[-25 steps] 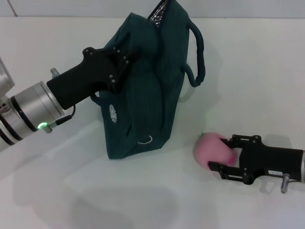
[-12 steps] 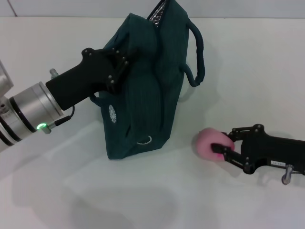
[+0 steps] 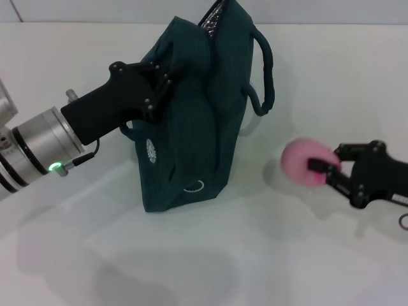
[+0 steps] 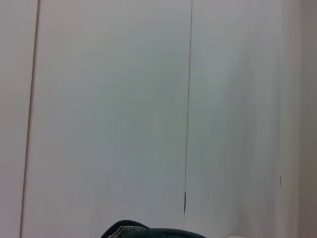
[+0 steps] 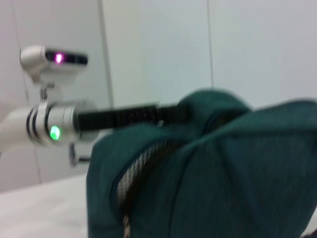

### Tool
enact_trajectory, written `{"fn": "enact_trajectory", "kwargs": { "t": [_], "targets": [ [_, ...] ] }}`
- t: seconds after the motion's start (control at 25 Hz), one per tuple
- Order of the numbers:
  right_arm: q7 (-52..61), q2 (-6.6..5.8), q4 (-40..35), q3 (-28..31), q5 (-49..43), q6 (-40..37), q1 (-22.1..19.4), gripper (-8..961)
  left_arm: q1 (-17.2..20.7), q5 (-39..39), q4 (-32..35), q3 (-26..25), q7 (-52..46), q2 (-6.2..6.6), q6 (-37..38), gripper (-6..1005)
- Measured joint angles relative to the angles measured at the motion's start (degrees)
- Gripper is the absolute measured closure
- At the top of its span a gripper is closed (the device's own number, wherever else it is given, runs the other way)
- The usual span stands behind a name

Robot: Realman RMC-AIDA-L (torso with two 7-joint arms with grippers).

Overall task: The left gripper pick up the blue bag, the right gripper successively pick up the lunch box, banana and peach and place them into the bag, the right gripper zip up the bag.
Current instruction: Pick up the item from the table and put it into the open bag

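Observation:
The dark blue-green bag (image 3: 197,115) stands upright on the white table, its zipped opening (image 3: 211,16) at the top. My left gripper (image 3: 156,86) is shut on the bag's upper left side and holds it up. To the right, the pink peach (image 3: 307,162) hangs above the table, with my right gripper (image 3: 326,171) shut on it. In the right wrist view the bag (image 5: 223,173) fills the lower right of the frame with its zipper (image 5: 136,173) showing. The left wrist view shows only a strip of the bag (image 4: 148,232). The lunch box and banana are out of view.
The white table (image 3: 210,255) runs around the bag. A wall with panel seams fills the left wrist view. The left arm's metal wrist with a green light (image 5: 54,131) shows behind the bag in the right wrist view.
My right gripper has lifted the peach off the table and carried it up and to the right. The left gripper and bag have stayed still.

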Motion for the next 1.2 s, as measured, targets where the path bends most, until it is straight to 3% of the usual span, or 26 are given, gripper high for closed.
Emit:
{"fn": "enact_trajectory", "kwargs": {
  "t": [0.4, 0.72, 0.84, 1.0, 1.2],
  "targets": [
    [-1.0, -0.04, 2.0, 4.1, 8.8, -11.2, 0.5, 832, 0.4, -0.7, 0.1, -0.2, 0.8, 0.06, 4.1, 959],
    [7.6, -0.12, -5.1, 4.6, 11.7, -11.0, 3.0, 831, 1.2, -4.5, -0.2, -0.3, -1.6, 0.16, 9.0, 959],
    [13.5, -0.11, -9.4, 4.3, 8.9, -7.5, 5.3, 830, 1.3, -4.8, -0.3, -0.2, -1.8, 0.12, 9.0, 959],
    [23.9, 0.34, -15.8, 4.1, -2.8, -3.2, 9.1, 832, 1.3, -4.7, -0.5, -0.2, -2.1, 0.11, 9.0, 959],
    [31.2, 0.45, -19.1, 2.1, -11.7, -2.9, 13.0, 828, 1.3, -4.7, -0.6, -0.2, -2.1, 0.02, 8.9, 958]
  ]
}}
